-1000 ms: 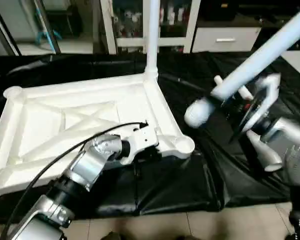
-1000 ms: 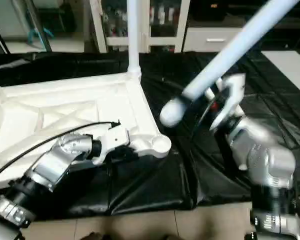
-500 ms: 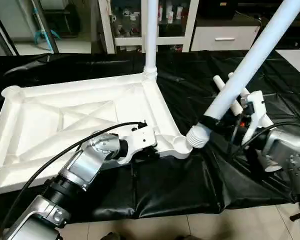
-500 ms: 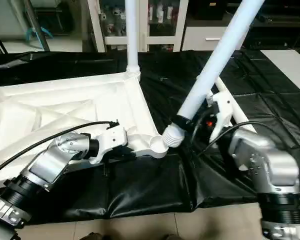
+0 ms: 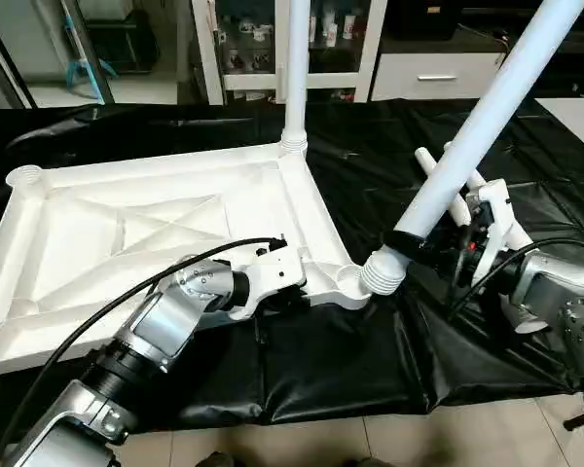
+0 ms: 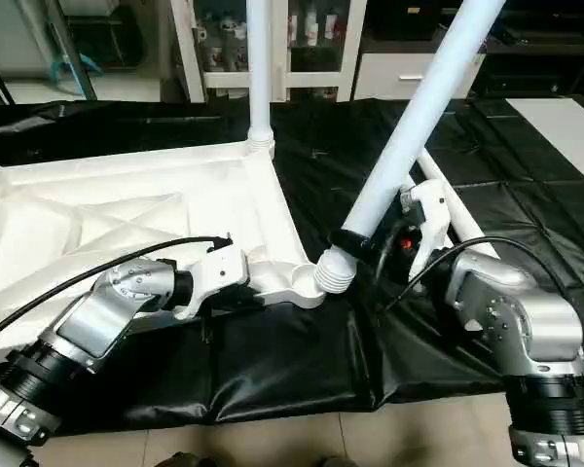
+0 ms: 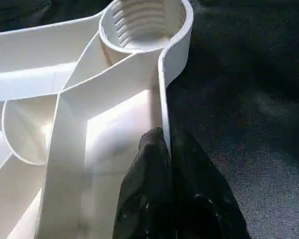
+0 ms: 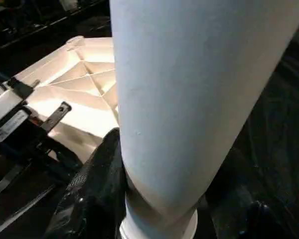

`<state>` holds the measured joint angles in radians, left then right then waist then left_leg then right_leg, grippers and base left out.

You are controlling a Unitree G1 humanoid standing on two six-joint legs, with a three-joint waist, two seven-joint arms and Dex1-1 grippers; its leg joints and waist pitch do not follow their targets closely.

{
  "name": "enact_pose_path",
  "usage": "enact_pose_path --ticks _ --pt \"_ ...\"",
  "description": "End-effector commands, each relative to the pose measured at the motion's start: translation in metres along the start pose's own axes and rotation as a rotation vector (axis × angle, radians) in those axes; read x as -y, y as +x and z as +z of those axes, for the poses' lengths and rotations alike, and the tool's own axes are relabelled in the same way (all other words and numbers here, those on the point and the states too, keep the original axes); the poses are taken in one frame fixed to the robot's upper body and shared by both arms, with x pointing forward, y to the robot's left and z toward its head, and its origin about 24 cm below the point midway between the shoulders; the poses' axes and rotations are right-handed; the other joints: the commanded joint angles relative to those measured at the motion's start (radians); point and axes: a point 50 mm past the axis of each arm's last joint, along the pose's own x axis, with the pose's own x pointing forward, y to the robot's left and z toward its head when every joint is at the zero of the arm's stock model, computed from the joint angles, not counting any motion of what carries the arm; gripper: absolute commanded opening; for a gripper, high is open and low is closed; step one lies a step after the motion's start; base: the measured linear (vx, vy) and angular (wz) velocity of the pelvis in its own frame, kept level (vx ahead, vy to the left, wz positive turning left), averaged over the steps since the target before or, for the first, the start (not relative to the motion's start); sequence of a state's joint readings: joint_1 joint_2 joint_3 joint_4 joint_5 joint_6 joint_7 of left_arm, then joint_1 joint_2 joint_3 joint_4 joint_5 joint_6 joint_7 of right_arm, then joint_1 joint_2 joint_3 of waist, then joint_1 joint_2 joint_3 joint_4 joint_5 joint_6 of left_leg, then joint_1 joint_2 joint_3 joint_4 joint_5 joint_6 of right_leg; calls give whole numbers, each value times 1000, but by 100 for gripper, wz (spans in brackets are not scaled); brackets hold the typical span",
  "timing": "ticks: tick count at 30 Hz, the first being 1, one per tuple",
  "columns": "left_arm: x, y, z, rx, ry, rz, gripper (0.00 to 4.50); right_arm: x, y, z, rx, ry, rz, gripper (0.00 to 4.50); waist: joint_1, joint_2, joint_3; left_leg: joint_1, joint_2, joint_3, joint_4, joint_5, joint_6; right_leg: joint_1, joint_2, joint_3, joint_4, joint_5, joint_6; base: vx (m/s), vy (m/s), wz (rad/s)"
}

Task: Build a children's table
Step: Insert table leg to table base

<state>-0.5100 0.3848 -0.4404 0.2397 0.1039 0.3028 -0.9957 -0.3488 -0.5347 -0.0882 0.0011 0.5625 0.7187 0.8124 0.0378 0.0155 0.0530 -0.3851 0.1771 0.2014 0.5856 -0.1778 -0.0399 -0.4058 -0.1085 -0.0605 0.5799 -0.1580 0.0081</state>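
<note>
The tabletop looks like white moulded plastic, smooth with a soft sheen on its ribs, and its near right socket is ridged inside with threads. The held leg is smooth, satin white plastic with a ribbed end. The work surface wears a wrinkled, glossy black sheet. The forearms are brushed silver metal; the fingers are matt black.

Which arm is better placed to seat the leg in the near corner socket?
Right: the right gripper holds the tilted leg, its threaded end beside the socket. The left gripper pinches the tabletop rim.
</note>
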Motion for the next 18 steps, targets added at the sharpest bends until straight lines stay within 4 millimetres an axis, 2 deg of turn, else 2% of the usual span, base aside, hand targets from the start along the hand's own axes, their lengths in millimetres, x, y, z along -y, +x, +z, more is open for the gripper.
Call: enact_pose_path --ticks 1,2,3,4,9,11,13,17,18 --pt "1 -1 -2 -47 40 -16 0 -1 -1 5 11 -12 10 183 3 -7 -75 21 48 -19 -60 -149 63 47 -35 34 -48 -156 -240 0 0 0" --pt "0 -1 -1 -46 38 -21 0 1 3 5 17 -14 8 183 2 -8 -74 22 48 -18 -60 -150 63 46 -34 34 -48 -158 -242 0 0 0" --pt "0 -1 -1 -46 38 -22 0 1 4 5 18 -15 8 183 3 0 -75 23 48 -19 -60 -153 60 45 -35 33 -47 -160 -244 0 0 0" --pt "-1 -2 -1 -46 37 -22 0 1 7 6 20 -18 13 183 0 -3 -75 23 47 -19 -59 -162 56 45 -34 32 -49 -162 -247 0 0 0" --pt "-1 -1 -1 -50 39 -36 0 2 22 10 16 -31 50 183 -3 -4 -75 25 47 -20 -58 -192 38 44 -33 33 -47 -184 -252 0 0 0" --pt "-1 -1 -1 -52 40 -35 0 3 28 12 19 -8 77 183 -3 -13 -74 23 47 -19 -58 -197 36 44 -34 33 -47 -194 -247 0 0 0" --pt "-1 -1 -1 -54 40 -35 0 3 29 11 5 1 92 183 1 -7 -74 25 48 -19 -57 -190 37 43 -35 35 -46 -190 -247 0 0 0" --pt "-1 -1 -1 -56 39 -33 0 5 31 3 -50 13 122 183 2 -9 -75 21 46 -19 -56 -190 37 46 -34 33 -43 -180 -253 0 0 0" --pt "-1 -1 -1 -56 38 -33 0 6 31 1 -71 5 128 183 -1 -33 -74 19 47 -16 -56 -193 41 46 -33 33 -46 -194 -249 0 0 0"
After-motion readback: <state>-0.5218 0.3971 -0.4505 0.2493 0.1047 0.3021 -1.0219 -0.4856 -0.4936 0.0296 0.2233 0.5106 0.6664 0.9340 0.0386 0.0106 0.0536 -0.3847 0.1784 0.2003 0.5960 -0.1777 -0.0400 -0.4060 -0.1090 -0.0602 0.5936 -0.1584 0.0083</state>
